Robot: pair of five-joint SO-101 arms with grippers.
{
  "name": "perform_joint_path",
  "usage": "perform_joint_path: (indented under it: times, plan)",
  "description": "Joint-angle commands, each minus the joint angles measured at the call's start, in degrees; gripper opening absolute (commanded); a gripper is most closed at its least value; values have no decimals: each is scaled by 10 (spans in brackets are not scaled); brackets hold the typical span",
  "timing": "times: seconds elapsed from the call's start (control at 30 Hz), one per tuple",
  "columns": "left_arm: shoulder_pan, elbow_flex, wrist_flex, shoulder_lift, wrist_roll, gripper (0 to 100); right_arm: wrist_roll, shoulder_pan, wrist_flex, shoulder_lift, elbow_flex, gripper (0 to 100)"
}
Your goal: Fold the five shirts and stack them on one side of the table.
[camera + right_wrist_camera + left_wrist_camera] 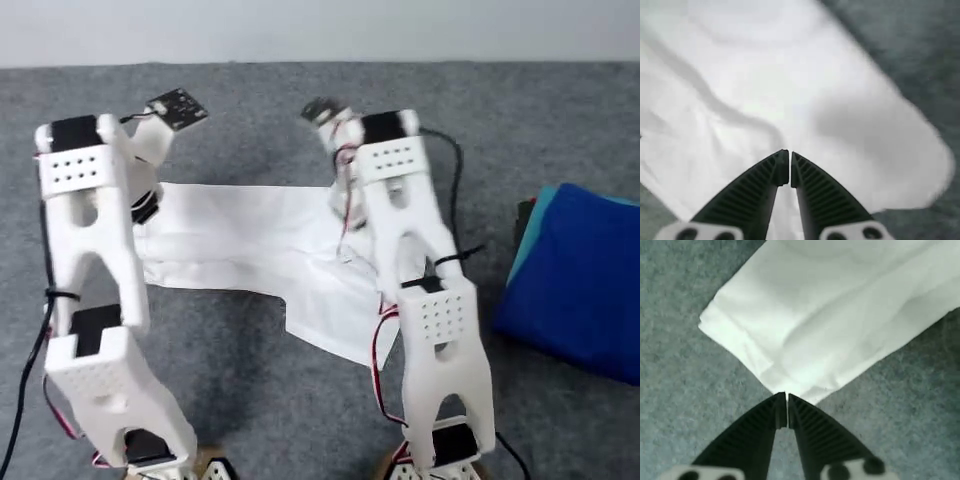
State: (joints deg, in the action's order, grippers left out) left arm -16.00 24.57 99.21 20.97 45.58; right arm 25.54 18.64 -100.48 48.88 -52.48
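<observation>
Left gripper (783, 410): I read the fingers as pressed together, tips right at the hem of the white shirt (840, 315); I can't tell if cloth is caught. Right gripper (789, 167): closed tight too, tips over the shirt, a crease running to them. The shirt spreads ahead of both on the grey table (680, 390). The folded stack (575, 270), blue on top, lies well apart beyond the right arm.
</observation>
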Motion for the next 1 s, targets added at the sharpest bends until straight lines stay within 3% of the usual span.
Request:
perform_joint_path:
  times: [0.0,0.57,0.77,0.97]
  plan:
    - [-26,-13,12,-61,4,17,-8,13,-24,-20,43,9]
    - [-95,-15,13,-110,5,17,-40,182,-24,-176,302,9]
    - [-95,-15,13,-110,5,17,-36,163,-11,-252,285,9]
    - [-114,-12,13,-111,4,17,-40,137,125,-236,264,9]
